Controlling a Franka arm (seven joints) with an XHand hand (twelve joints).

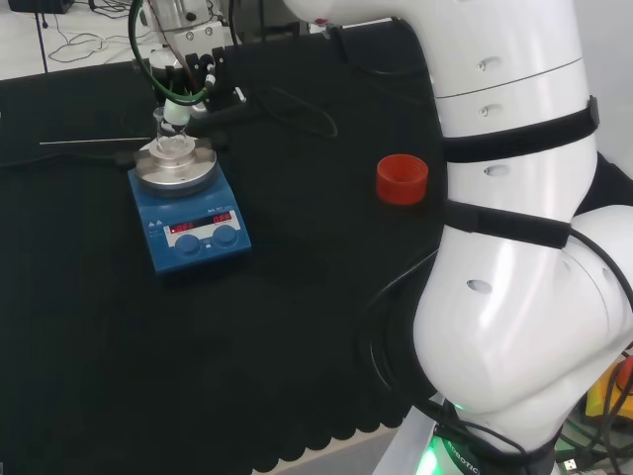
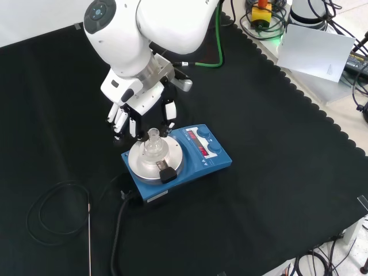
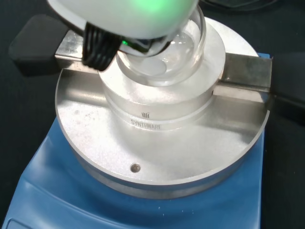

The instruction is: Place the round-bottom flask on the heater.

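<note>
The clear round-bottom flask (image 1: 174, 146) (image 2: 153, 144) stands upright in the well of the silver block (image 2: 141, 164) (image 3: 167, 157) on top of the blue heater (image 1: 193, 233) (image 2: 201, 161). Its bulb (image 3: 176, 52) sits inside the well in the wrist view. The hand (image 1: 188, 64) (image 2: 135, 98) hovers just above and behind the flask's neck, its fingers (image 2: 122, 118) hanging nearly straight on either side, with the top of the neck between their tips. A dark finger (image 3: 97, 47) hangs close beside the bulb.
A red ribbed ring (image 1: 402, 178) stands on the cloth to the right of the heater in the head view. A thin metal probe (image 2: 89, 230) and looped black cable (image 2: 52, 213) lie by the heater. The cloth's scalloped edge (image 2: 322, 115) runs along the right in the front view.
</note>
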